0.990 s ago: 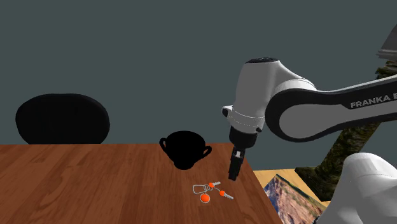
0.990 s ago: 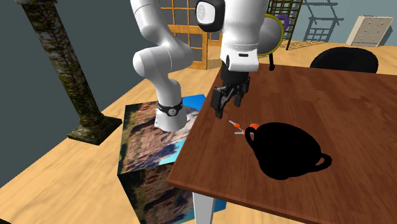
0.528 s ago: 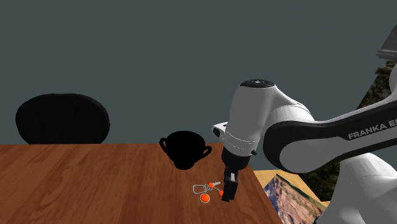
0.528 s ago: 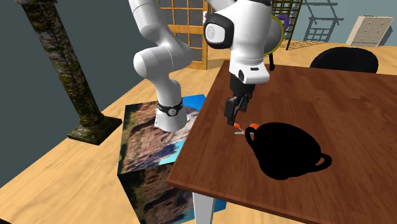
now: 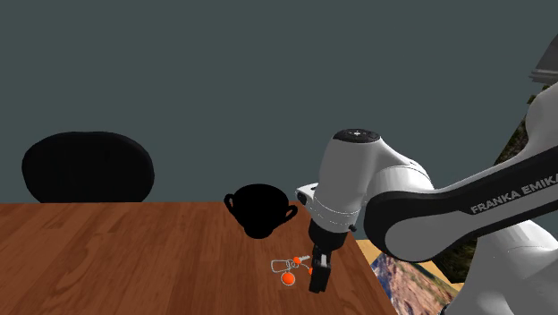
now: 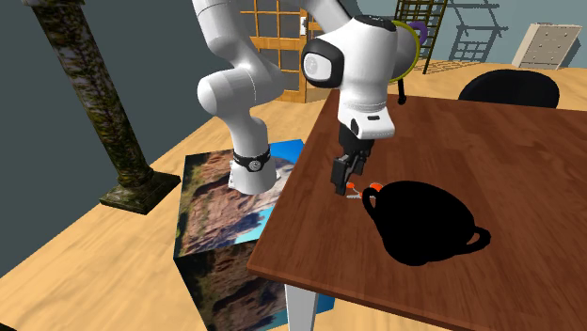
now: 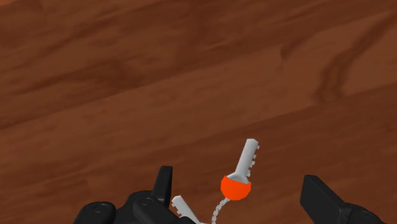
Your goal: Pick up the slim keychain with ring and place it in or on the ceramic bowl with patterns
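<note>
Tally.
- Table [image 5: 134, 259]: one, wood.
- Bowl [image 5: 259, 210]: one, drawn plain black, two handles.
- Keychain [image 5: 288, 277]: one, with one ring; two orange key heads counted in the shoulder view.
- Black chair back [image 5: 87, 167]: one.
- Fingers [image 7: 321, 198]: two.
- Pillar [image 6: 94, 103]: one.

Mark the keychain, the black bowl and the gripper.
keychain [image 7: 236, 187]: wrist view, orange key head.
black bowl [image 6: 423, 226]: second exterior view, its side.
gripper [image 5: 316, 286]: shoulder view, between fingertips.

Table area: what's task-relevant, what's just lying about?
Job: keychain with orange-headed keys; black two-handled bowl; gripper, open around one key.
Lying about: black chair back; stone pillar.
</note>
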{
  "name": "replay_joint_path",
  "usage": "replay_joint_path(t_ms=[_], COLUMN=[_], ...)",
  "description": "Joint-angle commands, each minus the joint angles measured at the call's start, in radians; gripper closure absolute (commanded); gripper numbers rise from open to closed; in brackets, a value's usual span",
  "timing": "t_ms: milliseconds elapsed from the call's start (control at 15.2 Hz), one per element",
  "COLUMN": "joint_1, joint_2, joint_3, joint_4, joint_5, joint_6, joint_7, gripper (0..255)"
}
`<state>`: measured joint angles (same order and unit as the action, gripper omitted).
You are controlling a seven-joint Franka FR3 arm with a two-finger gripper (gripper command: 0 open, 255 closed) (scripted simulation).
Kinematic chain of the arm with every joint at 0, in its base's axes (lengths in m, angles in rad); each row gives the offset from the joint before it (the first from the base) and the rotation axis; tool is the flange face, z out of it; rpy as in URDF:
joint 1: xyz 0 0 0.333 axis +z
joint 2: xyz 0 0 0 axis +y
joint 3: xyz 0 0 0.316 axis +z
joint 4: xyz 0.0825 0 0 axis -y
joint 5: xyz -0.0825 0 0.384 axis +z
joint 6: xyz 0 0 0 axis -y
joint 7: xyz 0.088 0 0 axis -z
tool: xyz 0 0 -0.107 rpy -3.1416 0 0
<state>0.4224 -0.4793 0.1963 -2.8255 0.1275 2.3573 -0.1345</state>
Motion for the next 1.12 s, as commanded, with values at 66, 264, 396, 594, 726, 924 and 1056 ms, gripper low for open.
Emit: replay_joint_path(t_ms=[66, 264, 396, 594, 726, 924, 1056], joint_1=[0.000, 0.000, 0.000, 0.000, 0.000, 0.000, 0.001], joint_2=[0.001, 0.001, 0.001, 0.005, 0.007, -0.012, -0.035], joint_3=[0.000, 0.000, 0.001, 0.001, 0.002, -0.001, -0.005], joint_4=[-0.001, -0.001, -0.001, 0.003, 0.003, 0.005, 0.019], joint_5=[0.000, 0.000, 0.000, 0.000, 0.000, 0.000, -0.001], joint_6=[0.002, 0.002, 0.002, 0.002, 0.005, -0.017, -0.053], joint_7=[0.000, 0.000, 0.001, 0.001, 0.002, 0.000, -0.001], gripper=[0, 255, 255, 255, 255, 255, 255])
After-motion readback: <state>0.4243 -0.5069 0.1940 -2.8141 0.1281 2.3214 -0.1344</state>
